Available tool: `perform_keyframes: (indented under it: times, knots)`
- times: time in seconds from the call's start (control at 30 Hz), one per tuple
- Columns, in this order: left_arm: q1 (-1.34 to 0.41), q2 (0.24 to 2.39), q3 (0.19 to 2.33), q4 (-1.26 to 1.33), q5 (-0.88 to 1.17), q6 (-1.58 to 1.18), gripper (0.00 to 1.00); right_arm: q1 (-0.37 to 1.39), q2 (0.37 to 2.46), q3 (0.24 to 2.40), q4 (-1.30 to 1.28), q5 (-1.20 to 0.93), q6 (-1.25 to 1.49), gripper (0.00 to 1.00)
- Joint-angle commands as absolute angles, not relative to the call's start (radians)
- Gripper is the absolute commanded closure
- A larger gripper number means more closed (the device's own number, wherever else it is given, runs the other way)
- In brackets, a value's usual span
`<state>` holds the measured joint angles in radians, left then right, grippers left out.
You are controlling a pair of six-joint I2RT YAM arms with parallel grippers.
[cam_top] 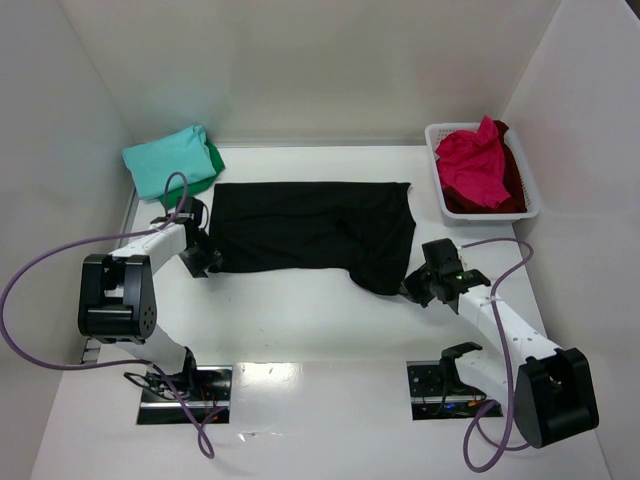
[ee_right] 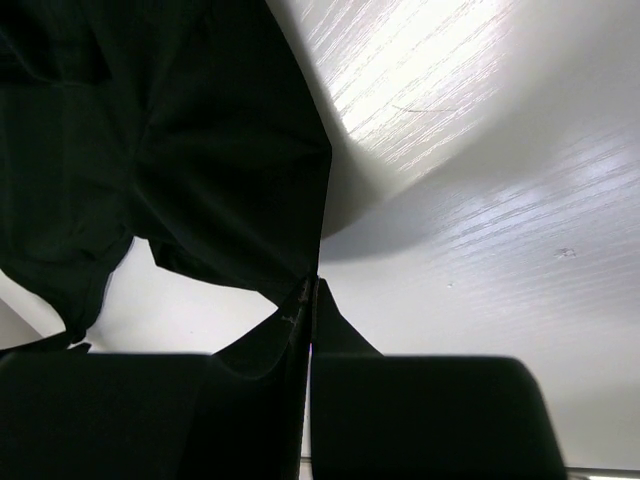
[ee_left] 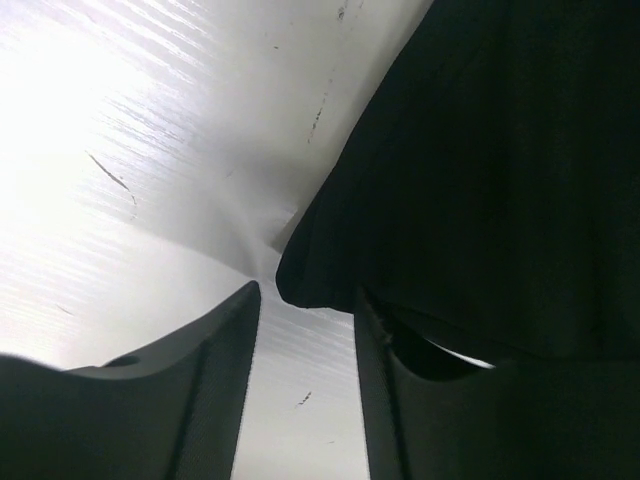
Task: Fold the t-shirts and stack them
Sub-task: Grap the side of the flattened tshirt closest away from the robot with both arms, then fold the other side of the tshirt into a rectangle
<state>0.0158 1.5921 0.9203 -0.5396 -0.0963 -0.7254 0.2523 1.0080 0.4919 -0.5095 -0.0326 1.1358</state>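
Note:
A black t-shirt [cam_top: 310, 232] lies spread flat across the middle of the table. My left gripper [cam_top: 207, 262] sits at its near-left corner. In the left wrist view the fingers [ee_left: 225, 350] stand apart over bare table, and the black t-shirt's corner [ee_left: 330, 270] hangs just past the tips. My right gripper [cam_top: 416, 286] is shut on the shirt's near-right corner, with the cloth [ee_right: 220, 150] pinched between the pressed tips [ee_right: 312, 300]. A teal t-shirt [cam_top: 168, 160] lies folded on a green t-shirt [cam_top: 213, 163] at the back left.
A white lattice basket [cam_top: 531, 205] at the back right holds a crumpled pink-red t-shirt [cam_top: 470, 165] over a dark red one [cam_top: 512, 170]. White walls close in the table on the left, back and right. Purple cables loop beside both arms.

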Motion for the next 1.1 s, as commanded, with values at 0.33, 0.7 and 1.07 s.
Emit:
perform_keyframes:
  times: [0.33, 0.7, 1.07]
  knots:
    - [0.032, 1.608, 0.946, -0.525, -0.114, -0.695, 0.77, 0.238, 0.988, 0.494, -0.558, -0.008, 1.105, 1.00]
    - [0.041, 1.592, 0.997, -0.525, -0.124, -0.675, 1.00, 0.238, 0.997, 0.598, -0.603, 0.018, 1.075, 1.00]
    - [0.041, 1.569, 1.160, -0.545, -0.137, -0.612, 1.00, 0.153, 1.112, 0.761, -0.568, 0.008, 1.000, 1.00]
